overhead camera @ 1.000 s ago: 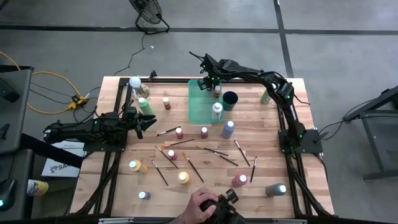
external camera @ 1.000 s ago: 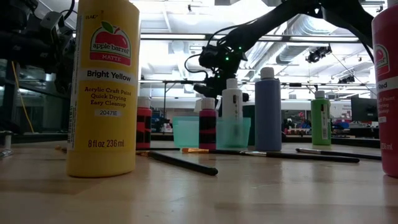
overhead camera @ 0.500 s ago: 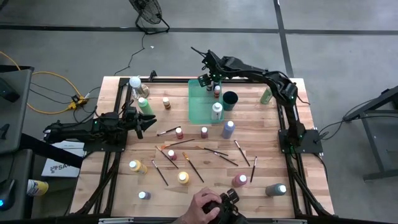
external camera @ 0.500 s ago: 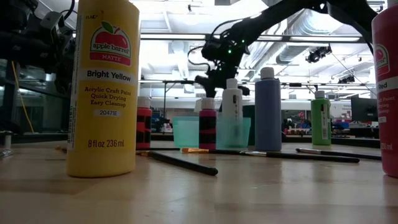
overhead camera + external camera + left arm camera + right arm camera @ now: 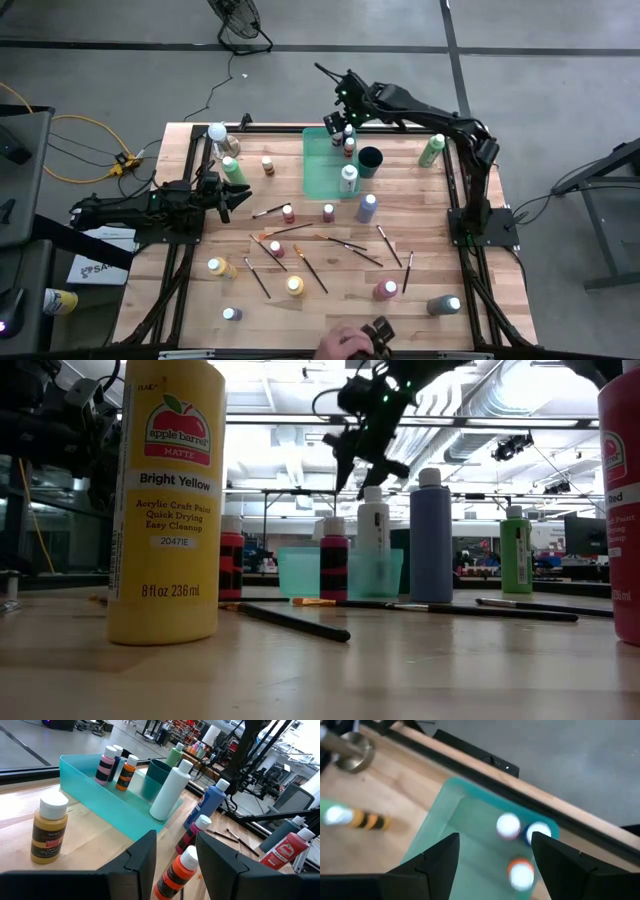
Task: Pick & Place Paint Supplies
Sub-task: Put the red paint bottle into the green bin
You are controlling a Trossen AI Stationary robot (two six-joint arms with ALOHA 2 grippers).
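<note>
A: Right pincer [image 5: 341, 112] hangs high over the far end of the green tray [image 5: 318, 170], fingers spread, holding nothing. Three small bottles [image 5: 520, 870] stand in that corner below it.

B: Step?

A: Between picks, I judge. Next: choose a loose bottle [image 5: 328, 211] or brush [image 5: 347, 243] mid-table, descend over it. Left pincer [image 5: 226, 196] waits at the left edge, released.

Bottles in tray: three small white-capped bottles [image 5: 348, 140] upright at top of frame, one tall white bottle [image 5: 348, 178] below them.
Loose bottles: yellow [image 5: 294, 286], red [image 5: 385, 290], grey [image 5: 443, 304], lower frame, upright.
Brushes: thin paintbrushes [image 5: 300, 262] scattered flat, centre.
</note>
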